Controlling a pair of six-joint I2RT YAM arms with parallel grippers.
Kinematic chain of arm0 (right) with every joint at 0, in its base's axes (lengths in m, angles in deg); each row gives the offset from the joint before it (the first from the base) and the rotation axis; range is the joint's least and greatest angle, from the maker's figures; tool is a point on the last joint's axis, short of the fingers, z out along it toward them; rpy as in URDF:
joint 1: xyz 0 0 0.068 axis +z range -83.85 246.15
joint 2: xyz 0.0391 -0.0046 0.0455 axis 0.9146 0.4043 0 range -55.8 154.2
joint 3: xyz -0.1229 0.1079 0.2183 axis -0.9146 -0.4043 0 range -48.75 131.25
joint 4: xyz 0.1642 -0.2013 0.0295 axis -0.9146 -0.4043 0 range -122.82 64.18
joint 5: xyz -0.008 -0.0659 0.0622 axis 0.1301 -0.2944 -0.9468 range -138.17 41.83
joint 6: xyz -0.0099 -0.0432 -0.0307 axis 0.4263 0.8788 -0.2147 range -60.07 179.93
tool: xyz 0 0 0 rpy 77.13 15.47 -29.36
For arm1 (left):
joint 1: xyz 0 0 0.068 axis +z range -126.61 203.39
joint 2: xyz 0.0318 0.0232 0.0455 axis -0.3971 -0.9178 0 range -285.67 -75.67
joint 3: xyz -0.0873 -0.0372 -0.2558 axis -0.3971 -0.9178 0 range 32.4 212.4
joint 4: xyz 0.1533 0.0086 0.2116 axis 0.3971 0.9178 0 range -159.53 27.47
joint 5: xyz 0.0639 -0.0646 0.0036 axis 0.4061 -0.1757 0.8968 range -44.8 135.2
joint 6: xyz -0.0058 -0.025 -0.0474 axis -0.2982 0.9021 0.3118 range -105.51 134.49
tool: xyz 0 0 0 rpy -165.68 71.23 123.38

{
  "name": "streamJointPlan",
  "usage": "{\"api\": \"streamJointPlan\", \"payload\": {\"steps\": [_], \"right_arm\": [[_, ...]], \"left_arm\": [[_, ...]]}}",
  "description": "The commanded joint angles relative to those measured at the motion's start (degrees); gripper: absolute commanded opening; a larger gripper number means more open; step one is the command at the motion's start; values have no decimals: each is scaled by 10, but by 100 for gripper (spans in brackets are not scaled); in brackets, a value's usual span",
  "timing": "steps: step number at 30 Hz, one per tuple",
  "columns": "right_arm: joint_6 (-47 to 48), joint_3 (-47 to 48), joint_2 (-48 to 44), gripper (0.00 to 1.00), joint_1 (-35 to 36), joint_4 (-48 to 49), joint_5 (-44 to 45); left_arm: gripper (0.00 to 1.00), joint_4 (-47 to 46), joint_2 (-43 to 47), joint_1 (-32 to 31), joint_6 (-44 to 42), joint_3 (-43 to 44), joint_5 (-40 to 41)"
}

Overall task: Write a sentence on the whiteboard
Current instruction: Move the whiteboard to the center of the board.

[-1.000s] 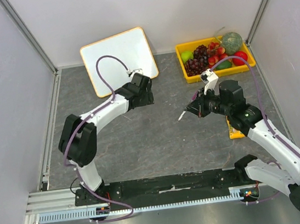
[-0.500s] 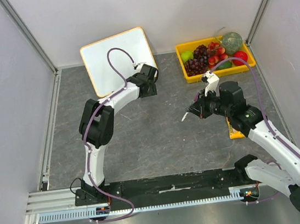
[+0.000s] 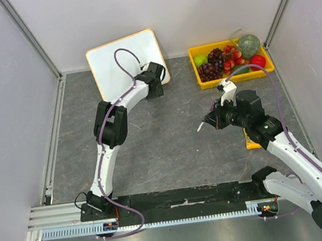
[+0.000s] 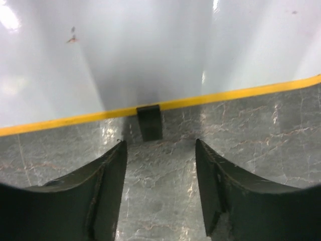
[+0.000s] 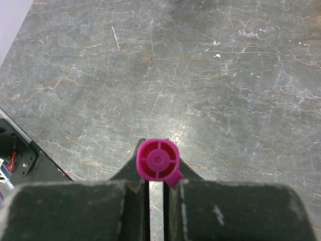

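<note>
The whiteboard point(image 3: 123, 57), white with a thin orange frame, leans at the back left. My left gripper point(image 3: 154, 77) is open and empty at its lower right edge. In the left wrist view the board point(image 4: 150, 50) fills the top, and one black foot point(image 4: 149, 122) stands just ahead of the gap between my open fingers point(image 4: 160, 153). My right gripper point(image 3: 212, 119) is shut on a marker point(image 3: 200, 126) above the mid-right floor. The marker's magenta end point(image 5: 157, 159) faces the right wrist camera between the fingers.
A yellow tray point(image 3: 236, 79) of fruit, with grapes, apples and a melon, stands at the back right. A small orange-yellow object point(image 3: 250, 142) lies under my right arm. Grey walls close in the stone-patterned table point(image 3: 165, 155) on three sides.
My left arm has stretched out and its gripper has moved up to the whiteboard's lower right edge. My right gripper has shifted slightly with the marker still in it.
</note>
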Motion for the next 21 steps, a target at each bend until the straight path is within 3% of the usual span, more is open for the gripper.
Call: {"api": "streamJointPlan", "payload": {"steps": [1,7,15,21], "right_arm": [[14,-3,-9,0,-4,10,15],[20,-4,-7,0,-4,8,21],[22,-8,-7,0,-4,7,22],[18,-8,-12,0,-4,5,15]], "left_arm": [[58,33,-35,5,-7,67,-10],[52,47,-56,17,-10,93,-20],[3,65,-54,34,-8,96,-52],[2,46,1,24,-16,16,-64]]}}
